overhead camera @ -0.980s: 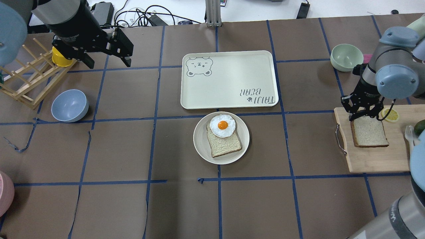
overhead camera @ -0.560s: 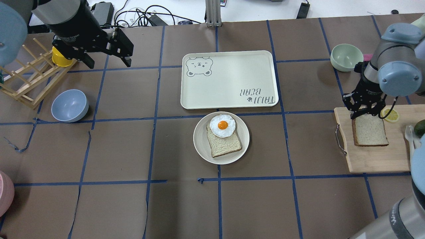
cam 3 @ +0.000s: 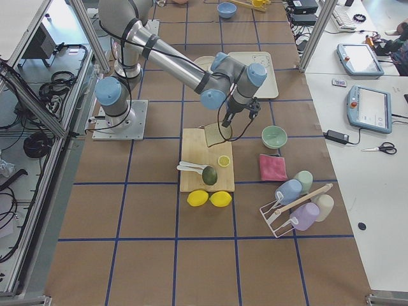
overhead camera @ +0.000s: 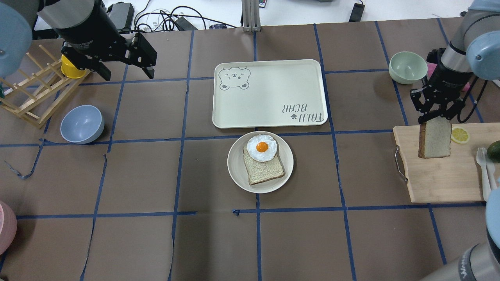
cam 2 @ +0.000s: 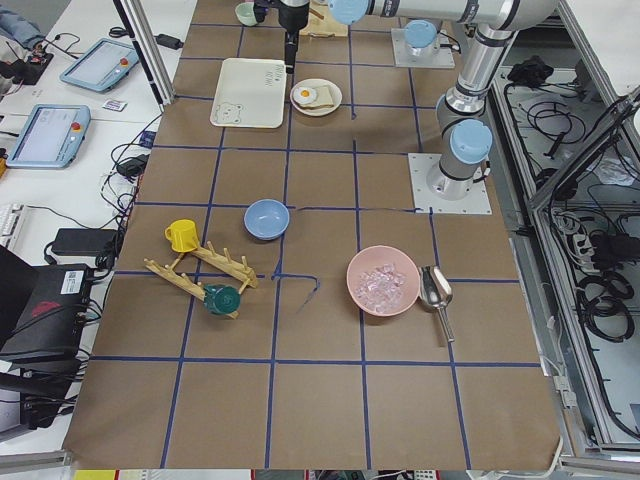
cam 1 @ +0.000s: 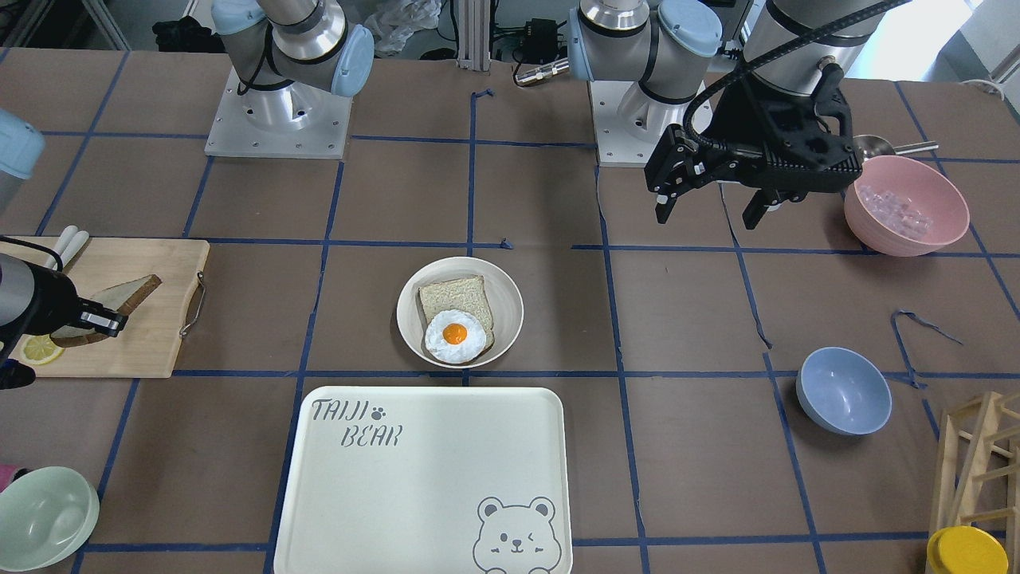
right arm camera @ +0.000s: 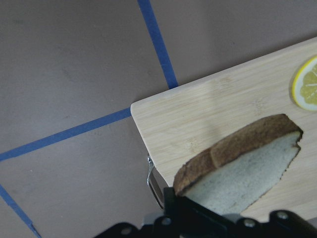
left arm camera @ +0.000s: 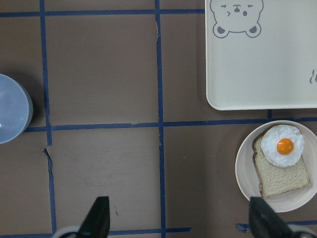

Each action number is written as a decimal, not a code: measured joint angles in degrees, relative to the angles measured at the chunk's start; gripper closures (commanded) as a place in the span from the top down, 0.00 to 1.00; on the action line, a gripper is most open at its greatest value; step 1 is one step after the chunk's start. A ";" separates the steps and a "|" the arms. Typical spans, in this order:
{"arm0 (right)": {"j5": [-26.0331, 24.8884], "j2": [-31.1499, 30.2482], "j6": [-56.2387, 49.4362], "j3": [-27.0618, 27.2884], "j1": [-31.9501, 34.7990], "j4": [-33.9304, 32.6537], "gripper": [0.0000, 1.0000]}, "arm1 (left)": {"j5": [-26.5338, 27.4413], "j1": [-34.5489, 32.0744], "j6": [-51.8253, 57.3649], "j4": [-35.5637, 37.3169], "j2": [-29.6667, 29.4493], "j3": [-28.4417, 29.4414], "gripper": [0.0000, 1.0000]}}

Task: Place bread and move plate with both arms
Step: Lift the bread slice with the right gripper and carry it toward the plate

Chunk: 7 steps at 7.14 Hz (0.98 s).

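- Bread (overhead camera: 434,138) hangs nearly upright over the cutting board (overhead camera: 441,183) at the robot's right, well apart from the plate (overhead camera: 234,175). Whether its low edge touches the board cannot be told.
- The right gripper (overhead camera: 436,115) is clamped on the slice's top edge, so only a narrow strip of soft crumb and crust carries the whole slice.
- The left gripper (overhead camera: 125,71) hovers with its fingers spread wide and empty high above the table between the blue bowl and the plate.
- Likely fault one: a quick swing toward the centre could make the dangling slice sway, tear at the pinch or slide out, dropping it on the table short of the plate.
- Likely fault two: the fried egg (overhead camera: 261,148) sits off-centre on the smaller slice (overhead camera: 265,168), toward the tray (overhead camera: 269,93). A slice lowered edge-first could shove the egg or come to rest leaning on the rim.
- Likely fault three: once both arms take the plate, uneven height or timing between them would tilt the shallow dish and let the loose stack slip. The tray lies just beside the plate, so a low carry could knock its edge.
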 measured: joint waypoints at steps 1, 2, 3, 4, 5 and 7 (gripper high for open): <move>0.17 -0.21 1.64 -1.38 1.40 1.87 0.00 | 0.00 0.00 0.00 0.00 -0.02 0.00 1.00; 0.23 -0.90 4.30 -2.04 3.44 3.16 0.00 | 0.00 0.00 0.00 0.00 -0.03 0.00 1.00; 0.38 -1.98 7.40 -2.32 5.77 4.04 0.00 | 0.00 0.00 0.00 0.00 -0.04 -0.02 1.00; 0.86 -2.83 11.13 -2.47 8.58 4.55 0.00 | 0.00 0.00 0.00 0.00 -0.03 -0.06 1.00; 2.06 -3.26 16.18 -2.89 12.35 4.70 0.00 | 0.00 0.02 0.00 0.00 0.01 -0.07 1.00; 5.87 -2.66 27.35 -6.03 20.92 5.26 0.00 | 0.00 0.02 0.00 0.00 0.04 -0.14 1.00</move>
